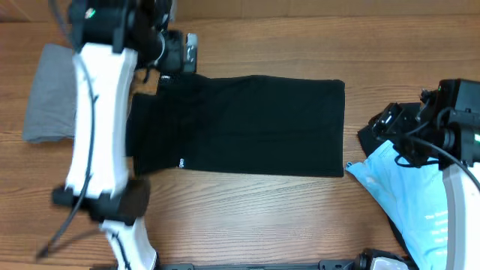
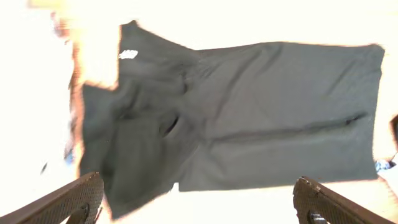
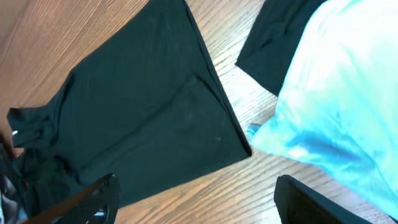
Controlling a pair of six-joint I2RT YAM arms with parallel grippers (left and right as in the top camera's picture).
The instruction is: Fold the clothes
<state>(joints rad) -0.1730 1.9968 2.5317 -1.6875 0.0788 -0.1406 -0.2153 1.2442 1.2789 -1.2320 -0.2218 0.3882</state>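
Though only overhead, grey garment (image 1: 46, 94) leftmost

- Your right gripper (image 3: 196, 200) has its fingers spread wide, with nothing between them.
- Ahead-left of it: flat black fabric T-shirt (image 3: 143, 118) on the wooden table (image 3: 62, 37).
- Ahead-right: light blue fabric T-shirt (image 3: 336, 99) overlapping another black garment (image 3: 273, 43).

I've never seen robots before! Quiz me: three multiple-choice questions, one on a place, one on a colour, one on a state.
1. Where is the grey garment, relative to the black T-shirt? A on it; B left of it; C right of it.
2. The T-shirt's small label is: A white; B red; C yellow.
3. The left gripper is: A shut on cloth; B open, empty; C shut, empty.
1 B, it lies past the shirt's left end. 2 A, a white mark shows. 3 B, jaws wide apart, nothing between.
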